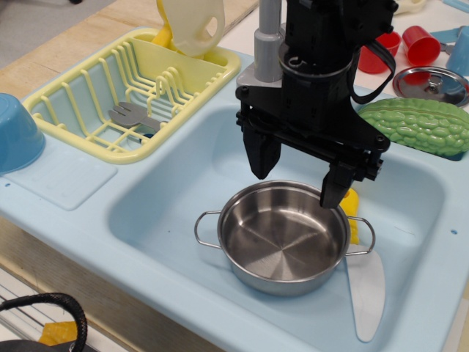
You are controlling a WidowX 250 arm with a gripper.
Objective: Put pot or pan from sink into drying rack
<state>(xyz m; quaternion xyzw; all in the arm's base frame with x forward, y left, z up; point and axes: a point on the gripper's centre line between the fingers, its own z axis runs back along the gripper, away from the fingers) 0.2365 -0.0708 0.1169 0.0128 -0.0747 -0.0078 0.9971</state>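
The sink [168,213] fills the middle and right of the counter, its basin running down toward the near edge. In the far-left corner sits the drying rack [80,110], with a grey fork-like utensil [134,117] lying on its floor and a pale yellow jug [192,26] leaning at its far end. The pot [282,238] rests upright on the sink floor near the near edge, both wire handles [205,229] sticking out sideways, and it looks empty.

The gripper [297,180] hangs above the pot's far rim with its jaws spread wide and nothing between them. One finger lines up outside the rim, the other over the right edge.

The main risk, as I judge it, is a poor bite on the thin, shiny rim: polished steel can slip or tilt out of a pinch. A yellow object [352,204] touching the pot's right side may get nudged or caught. In the rack, the utensil could leave the pot sitting crooked on the ribs. A green bumpy gourd [418,125] on the right edge looks well clear.
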